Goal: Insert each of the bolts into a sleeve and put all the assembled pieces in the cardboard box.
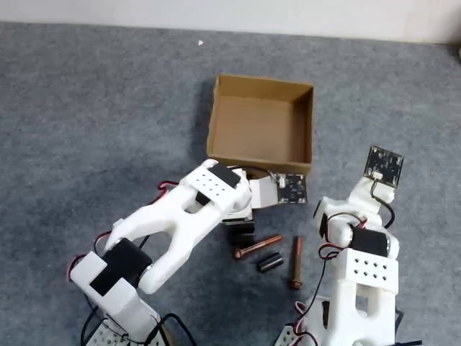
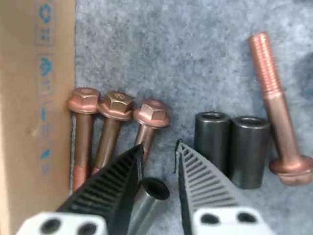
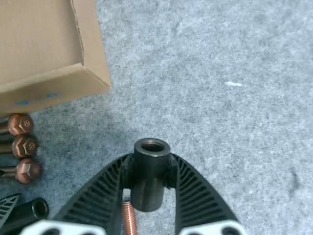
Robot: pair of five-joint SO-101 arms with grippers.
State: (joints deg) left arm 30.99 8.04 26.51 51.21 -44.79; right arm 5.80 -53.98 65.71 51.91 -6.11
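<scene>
My left gripper (image 2: 159,146) stands open by the cardboard box (image 1: 216,122). A grey sleeve (image 2: 149,196) lies between its fingers, leaning on one, with a gap to the other. Three copper bolts (image 2: 117,105) lie side by side against the box wall (image 2: 34,98), right beside this gripper. On the other side are two dark sleeves (image 2: 230,147) and a single bolt (image 2: 276,107). My right gripper (image 3: 149,159) is shut on a dark sleeve (image 3: 149,181), held upright over the carpet, with a bolt's copper thread (image 3: 128,213) showing under it.
In the high view a bolt (image 1: 257,246), a loose sleeve (image 1: 271,262) and another bolt (image 1: 296,263) lie between the two arms. The box shows nothing inside. Grey carpet lies open to the left and right of the box.
</scene>
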